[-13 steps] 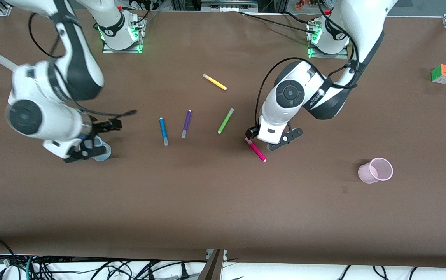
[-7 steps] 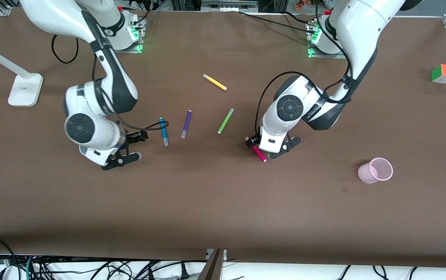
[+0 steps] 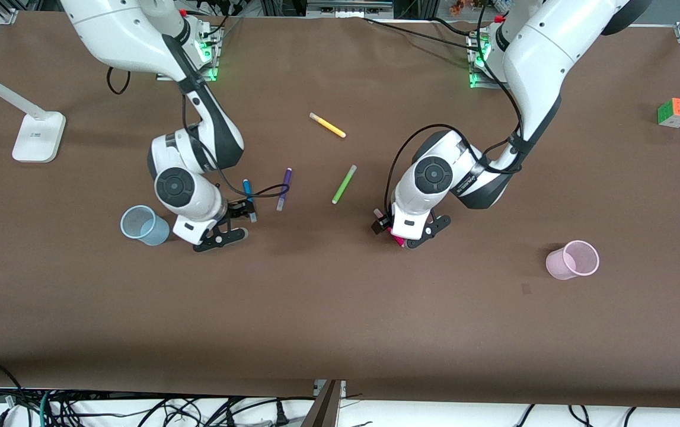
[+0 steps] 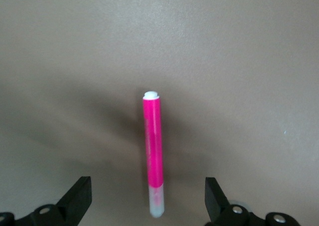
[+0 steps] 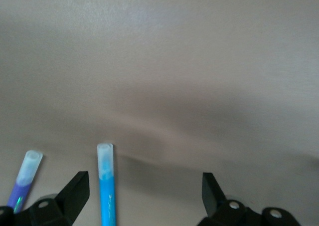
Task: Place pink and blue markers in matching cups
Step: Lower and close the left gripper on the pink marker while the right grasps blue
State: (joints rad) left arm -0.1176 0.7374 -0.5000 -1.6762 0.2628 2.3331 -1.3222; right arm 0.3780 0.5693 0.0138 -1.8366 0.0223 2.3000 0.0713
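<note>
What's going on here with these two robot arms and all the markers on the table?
Both arms are lining up to pick markers. The left gripper is open, low over the pink marker, which lies flat on the table between its fingers. The right gripper is open over the blue marker, with the purple marker beside it. Nothing is held yet. The blue cup and pink cup stand empty near opposite ends of the table.

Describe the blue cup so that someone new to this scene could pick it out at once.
Start at the right arm's end of the brown table, where a white lamp base stands. Nearer the front camera than that base, beside the open right gripper, stands the blue cup. It is pale blue and translucent; the only other cup, the pink cup, stands toward the left arm's end.
</note>
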